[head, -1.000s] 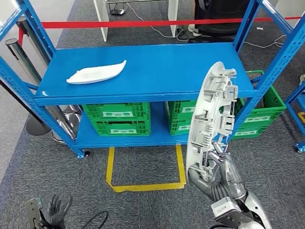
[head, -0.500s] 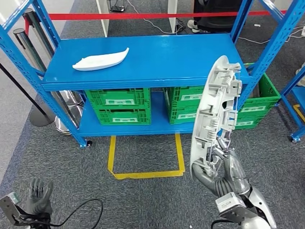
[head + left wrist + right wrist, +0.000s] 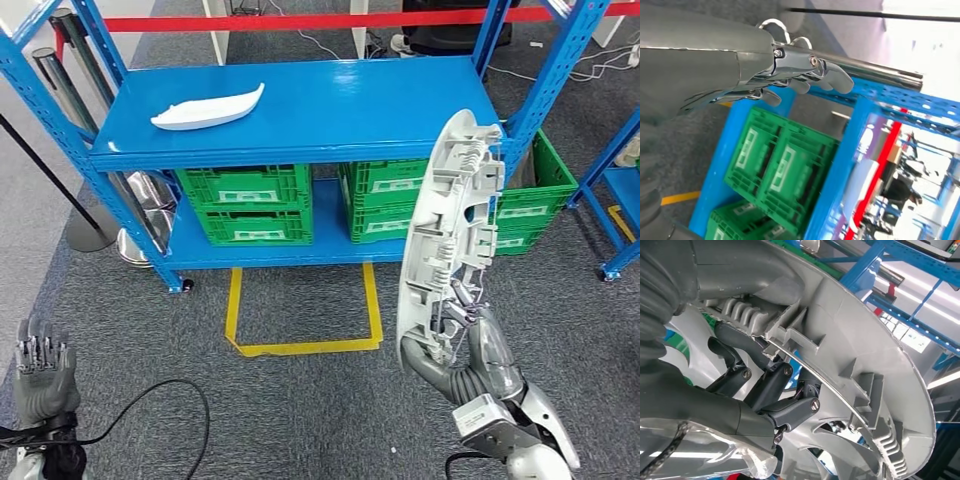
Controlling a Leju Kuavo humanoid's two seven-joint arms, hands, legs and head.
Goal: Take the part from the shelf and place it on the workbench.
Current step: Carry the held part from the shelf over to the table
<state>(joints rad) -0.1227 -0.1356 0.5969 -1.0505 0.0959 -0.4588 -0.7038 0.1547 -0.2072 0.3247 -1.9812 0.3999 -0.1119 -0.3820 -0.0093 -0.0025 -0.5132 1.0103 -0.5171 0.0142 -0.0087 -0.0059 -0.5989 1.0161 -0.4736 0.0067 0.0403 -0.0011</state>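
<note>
Your right hand (image 3: 468, 350) grips the long grey ribbed plastic trim part (image 3: 451, 230) by its lower end, upright above the hand; it looks light, stiff, top-heavy, so keep hold on the ribs

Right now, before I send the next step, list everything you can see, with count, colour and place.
Grey part: one, light grey ribbed plastic, held upright in the right hand, in front of the shelf.
White part: one, white, long and curved, lying on the top shelf board toward its left end.
Shelf: one, blue metal, two boards, ahead of the robot.
Crates: at least three, green, on the lower board.
Floor marking: one, yellow tape outline, on the grey carpet before the shelf.
Barrier tape: one, red, stretched behind the shelf.
Cable: one, black, on the carpet at lower left.
Right hand: grips the grey part near its lower end.
Left hand: held low, holds nothing.
</note>
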